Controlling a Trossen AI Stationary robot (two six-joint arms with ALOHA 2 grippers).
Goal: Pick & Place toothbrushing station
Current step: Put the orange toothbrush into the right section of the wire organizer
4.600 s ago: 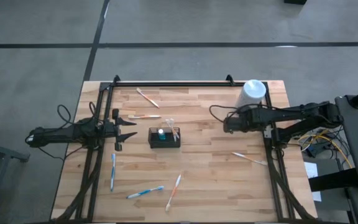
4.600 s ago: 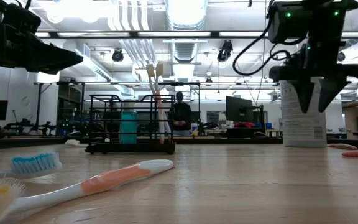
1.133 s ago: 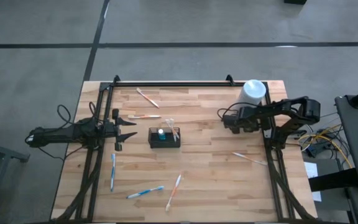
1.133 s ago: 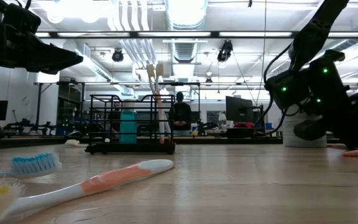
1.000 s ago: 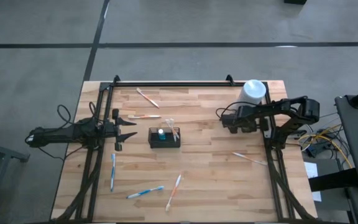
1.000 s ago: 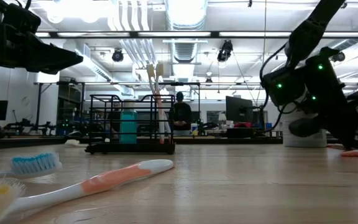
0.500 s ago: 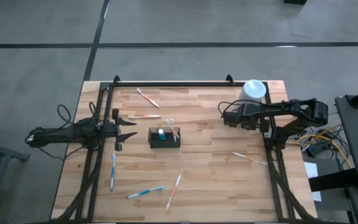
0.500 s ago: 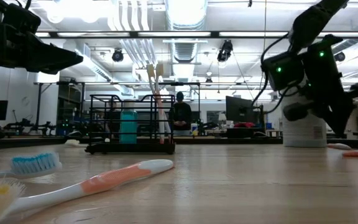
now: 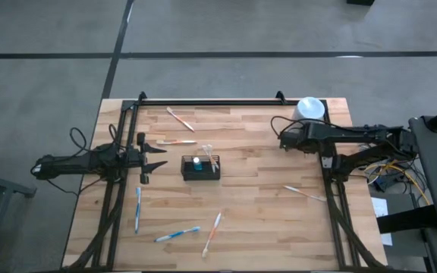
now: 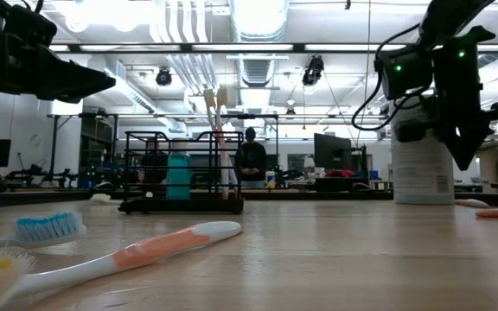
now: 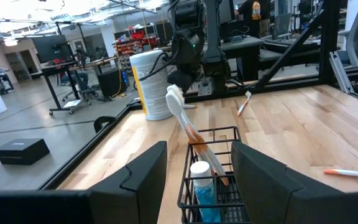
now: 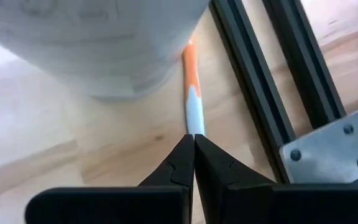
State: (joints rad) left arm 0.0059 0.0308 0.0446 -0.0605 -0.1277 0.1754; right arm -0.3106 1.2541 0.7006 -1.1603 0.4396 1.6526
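The toothbrushing station, a low black wire basket (image 9: 201,167), stands mid-table. It holds a teal tube and two toothbrushes that lean upright against its wall (image 11: 194,134). My left gripper (image 9: 161,155) hovers level just left of the basket, open, with nothing between its fingers (image 11: 197,149). My right gripper (image 9: 283,139) hangs shut above the table at the far right (image 10: 469,160), slanting down beside the white canister (image 9: 310,110). Below its tips lies an orange-and-white toothbrush (image 12: 191,93), flat on the wood against the canister's base; the gripper holds nothing.
Several loose toothbrushes lie on the wood: two at the far left (image 9: 180,119), (image 9: 177,142), one by the left frame (image 9: 137,208), two near the front (image 9: 177,234), (image 9: 212,233), one at the right (image 9: 306,192). Black frame rails (image 9: 332,189) run along both sides.
My right gripper has risen from table level beside the canister and drifted a little toward the far edge. Its wrist has rolled, and it has closed and carries nothing. The toothbrushes and the basket lie as before.
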